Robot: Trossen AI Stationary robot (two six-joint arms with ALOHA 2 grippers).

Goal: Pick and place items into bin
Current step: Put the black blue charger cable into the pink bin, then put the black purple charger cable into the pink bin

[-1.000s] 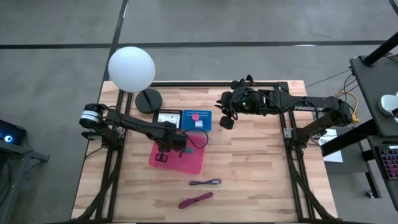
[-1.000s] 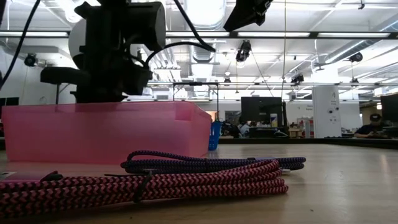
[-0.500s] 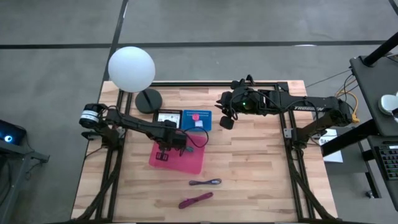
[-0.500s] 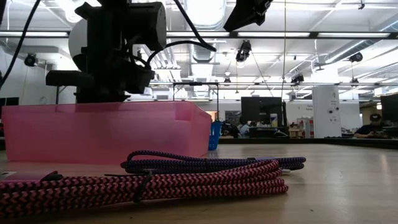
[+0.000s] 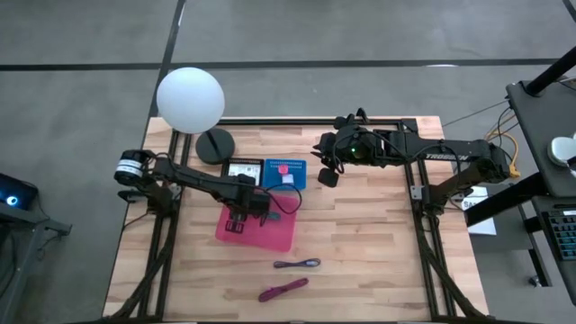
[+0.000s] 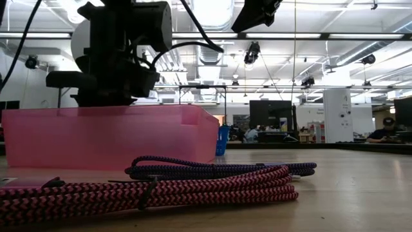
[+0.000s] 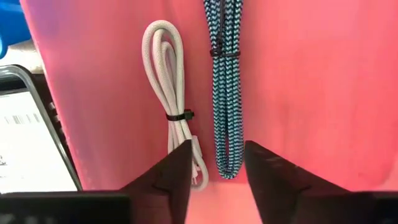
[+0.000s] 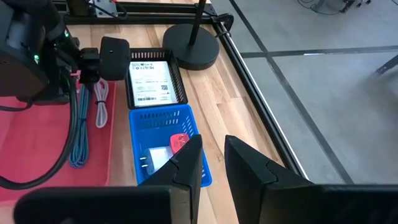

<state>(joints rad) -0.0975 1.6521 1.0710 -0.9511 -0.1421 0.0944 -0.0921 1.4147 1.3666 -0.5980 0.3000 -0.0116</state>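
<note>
Left gripper [image 5: 236, 225] is seen from above hanging over the pink bin [image 5: 279, 236], near the bin's left half, while the right gripper [image 5: 328, 173] is held idle at the table's far side beside the blue basket [image 5: 270, 176]. Two cords are left on the bare wood in front of the bin: the purple cord [image 5: 297, 264] just beyond the bin's near edge, and the magenta cord [image 5: 283, 288] farther toward the table's front. Both are laid with the long axis roughly across the table, left to right. The left arm is judged the nearer one; a short reach forward and to the right would be needed.

At table height, the magenta cord [image 6: 148, 190] and purple cord [image 6: 219, 169] are seen coiled in the foreground, with the bin's pink wall [image 6: 109, 136] behind and the left arm's dark wrist above it.

From the left wrist, the fingers [image 7: 169, 175] are shown parted a little, with nothing between them. Beneath them the white cord [image 7: 169, 93] and teal cord [image 7: 227, 93] are already laid side by side on the bin floor.

From the right wrist, the fingers [image 8: 186, 167] are seen narrowly parted and empty, above the blue basket [image 8: 193, 127], in which a whitish block [image 8: 155, 158] and a small pink piece [image 8: 180, 140] are held.
</note>
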